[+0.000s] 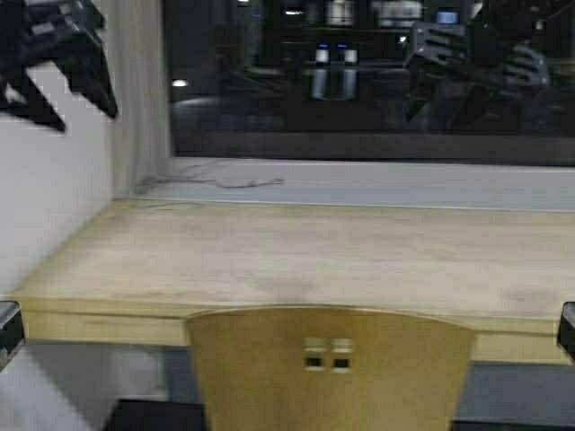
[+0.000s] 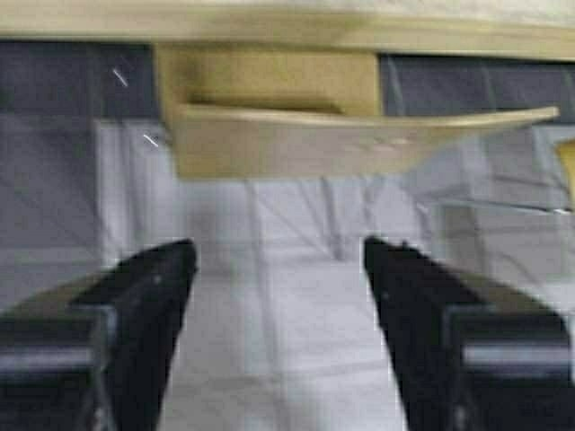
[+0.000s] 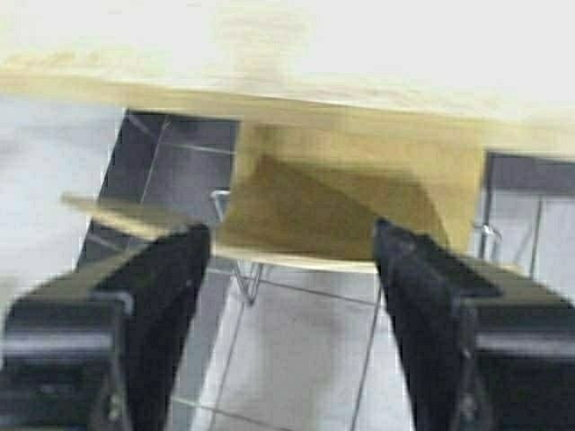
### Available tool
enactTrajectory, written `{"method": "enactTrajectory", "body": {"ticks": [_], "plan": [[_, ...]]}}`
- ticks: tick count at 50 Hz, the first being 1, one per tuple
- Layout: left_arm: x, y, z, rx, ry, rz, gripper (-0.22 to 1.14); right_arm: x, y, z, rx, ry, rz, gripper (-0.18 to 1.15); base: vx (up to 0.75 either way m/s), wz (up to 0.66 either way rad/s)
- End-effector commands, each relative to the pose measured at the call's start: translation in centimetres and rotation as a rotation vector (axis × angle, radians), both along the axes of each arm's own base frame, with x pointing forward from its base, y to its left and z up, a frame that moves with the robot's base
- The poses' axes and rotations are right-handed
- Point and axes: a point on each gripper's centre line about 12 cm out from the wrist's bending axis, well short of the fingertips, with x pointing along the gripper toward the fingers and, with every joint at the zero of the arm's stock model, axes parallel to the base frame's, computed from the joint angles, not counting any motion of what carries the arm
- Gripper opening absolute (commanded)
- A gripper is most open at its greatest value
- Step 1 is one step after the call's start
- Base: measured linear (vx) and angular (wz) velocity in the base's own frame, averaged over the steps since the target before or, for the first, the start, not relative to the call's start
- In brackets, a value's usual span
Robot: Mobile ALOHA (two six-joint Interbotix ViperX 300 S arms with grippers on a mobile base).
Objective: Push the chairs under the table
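Pale wood table [image 1: 296, 260] is stretching wide before a dark window, one chair [image 1: 330, 370] sitting tucked against its front edge while both released hands, left [image 2: 278, 269] and right [image 3: 290, 260], are flanking it.

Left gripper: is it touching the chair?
Apart. The left wrist view shows floor between the open left gripper and the chair.

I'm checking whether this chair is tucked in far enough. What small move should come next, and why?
Probably a short drive straight forward. The chair stands centred at the table, its back about level with the front edge, its seat already under the top. The left pincer and right pincer are open, empty and apart from the back, so the base would do the pushing.
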Motion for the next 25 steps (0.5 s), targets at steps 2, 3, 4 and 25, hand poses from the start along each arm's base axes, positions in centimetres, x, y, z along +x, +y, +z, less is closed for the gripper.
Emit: {"method": "enactTrajectory", "body": {"ticks": [2, 3, 4, 25], "plan": [[-0.16, 0.27, 1.38, 0.002, -0.062, 0.002, 0.91, 0.10, 0.36, 2.40, -0.010, -0.065, 0.036, 0.90, -0.07, 0.48], [-0.20, 0.30, 1.31, 0.002, -0.062, 0.003, 0.91, 0.03, 0.28, 2.46, -0.013, -0.066, 0.037, 0.90, -0.08, 0.50], [-0.22, 0.31, 1.35, 0.001, -0.068, 0.005, 0.91, -0.01, 0.31, 2.61, -0.016, -0.072, 0.042, 0.90, -0.08, 0.52], [0.20, 0.53, 2.09, 0.010, -0.157, 0.015, 0.91, -0.30, 0.15, 2.82, -0.032, -0.082, 0.053, 0.90, -0.15, 0.47]]}}
